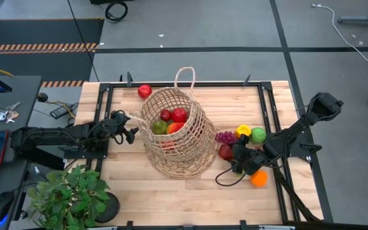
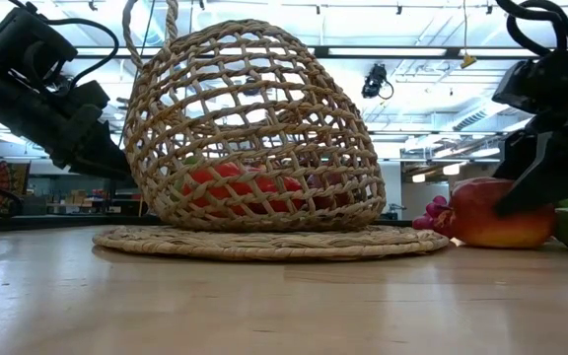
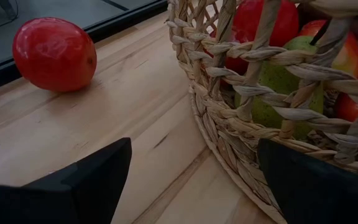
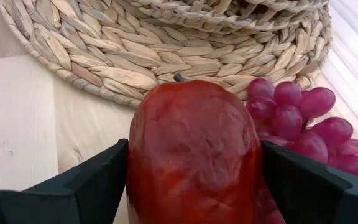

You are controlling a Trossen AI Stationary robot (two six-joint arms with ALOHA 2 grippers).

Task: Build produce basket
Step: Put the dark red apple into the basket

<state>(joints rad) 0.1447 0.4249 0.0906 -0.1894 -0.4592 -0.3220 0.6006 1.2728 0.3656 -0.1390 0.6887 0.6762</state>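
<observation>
We count one basket (image 1: pixel 174 134) at table centre on a woven mat (image 2: pixel 264 242), at least four fruits inside: two red, one green, one red-orange. Outside: one red tomato (image 1: pixel 145 91) at 11 o'clock; at 3 o'clock one grape bunch (image 1: pixel 224 137), yellow pepper (image 1: pixel 242 131), green piece (image 1: pixel 258 135), orange (image 1: pixel 259 179). Right gripper (image 4: pixel 191 168) straddles the red mango (image 4: pixel 191 149) beside the grapes. Left gripper (image 3: pixel 191 180) gapes wide at the basket's 9 o'clock rim, holding nothing.
</observation>
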